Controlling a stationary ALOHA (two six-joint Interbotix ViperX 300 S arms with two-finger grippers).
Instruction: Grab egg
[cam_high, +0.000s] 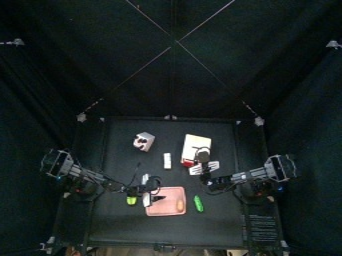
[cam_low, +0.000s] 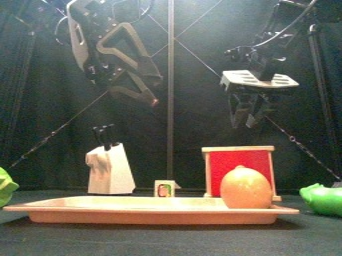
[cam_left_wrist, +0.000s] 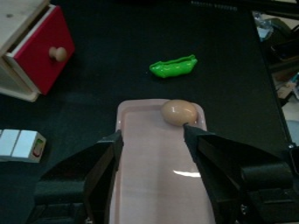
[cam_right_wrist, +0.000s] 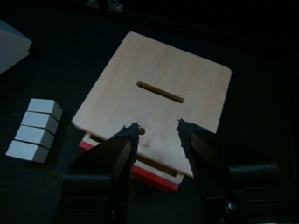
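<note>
The egg is lying at the far end of the pink tray. The left gripper is hovering above the near end with fingers spread wide. The right gripper is hanging over the wooden box, fingers apart. A descent off-centre risks nudging the egg, rolling it along the tray

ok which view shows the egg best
The left wrist view: the egg lies unobstructed at the far end of the pink tray, ahead of the open left claw. The front view shows its side profile on the tray. The top view shows it only small. The right wrist view misses it.
</note>
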